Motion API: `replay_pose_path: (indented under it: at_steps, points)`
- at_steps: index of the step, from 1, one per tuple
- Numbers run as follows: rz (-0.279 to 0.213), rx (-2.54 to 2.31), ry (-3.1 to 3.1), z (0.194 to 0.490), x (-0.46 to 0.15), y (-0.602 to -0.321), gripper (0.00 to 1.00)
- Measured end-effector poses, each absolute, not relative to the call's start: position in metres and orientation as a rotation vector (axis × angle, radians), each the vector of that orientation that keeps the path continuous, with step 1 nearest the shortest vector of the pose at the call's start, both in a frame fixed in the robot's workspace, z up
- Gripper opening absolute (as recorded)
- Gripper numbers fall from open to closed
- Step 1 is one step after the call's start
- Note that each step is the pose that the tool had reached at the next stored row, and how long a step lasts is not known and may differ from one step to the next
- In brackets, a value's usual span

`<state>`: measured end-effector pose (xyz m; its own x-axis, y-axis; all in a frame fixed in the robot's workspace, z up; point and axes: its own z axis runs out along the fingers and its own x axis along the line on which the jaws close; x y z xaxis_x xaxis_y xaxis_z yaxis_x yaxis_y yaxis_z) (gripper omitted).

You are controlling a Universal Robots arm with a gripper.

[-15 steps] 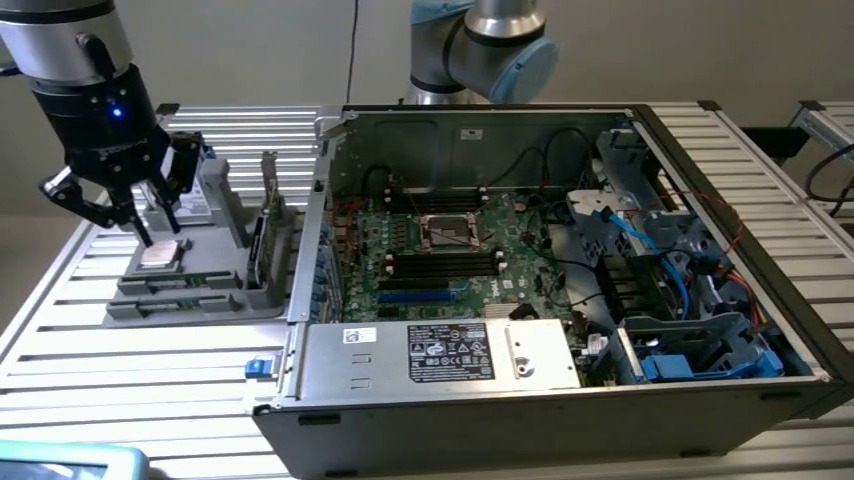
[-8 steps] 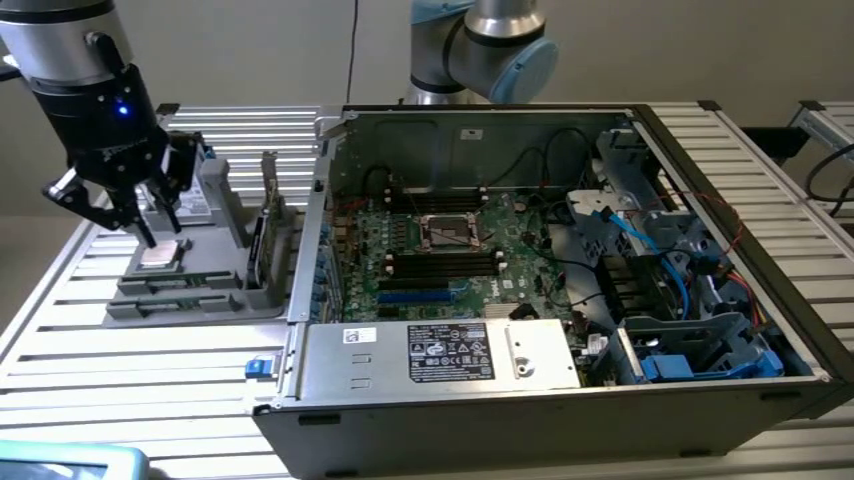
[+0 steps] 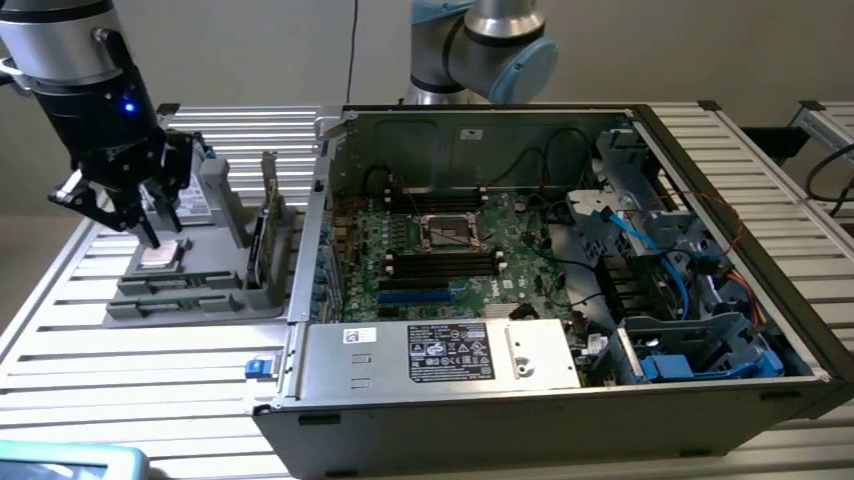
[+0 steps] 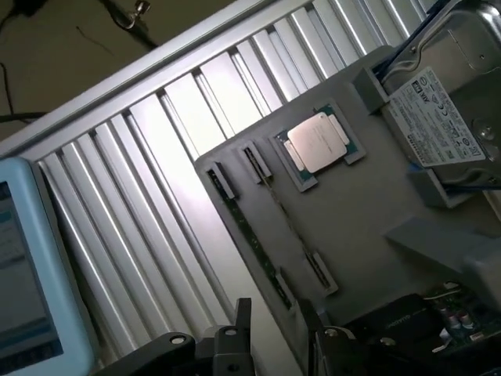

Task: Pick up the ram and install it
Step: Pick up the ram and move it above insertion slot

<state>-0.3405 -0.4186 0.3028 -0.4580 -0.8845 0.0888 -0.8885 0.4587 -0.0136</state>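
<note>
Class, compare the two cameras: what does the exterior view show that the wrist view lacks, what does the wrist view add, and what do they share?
Exterior view's extras: the open computer case, its motherboard and the arm.
Wrist view's extras: a closer look at the ram, lying in a slot of the tray, close to the open end effector.
Shared: the tray, the ram, the CPU, the drive, the slatted table and the end effector.
</note>
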Motion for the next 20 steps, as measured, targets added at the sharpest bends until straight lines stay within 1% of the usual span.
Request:
replay_pose_path:
  at_steps: [20]
  points:
    - [0.107, 2.053, -2.3, 0.3028, -0.3405, -0.4186, 0.36]
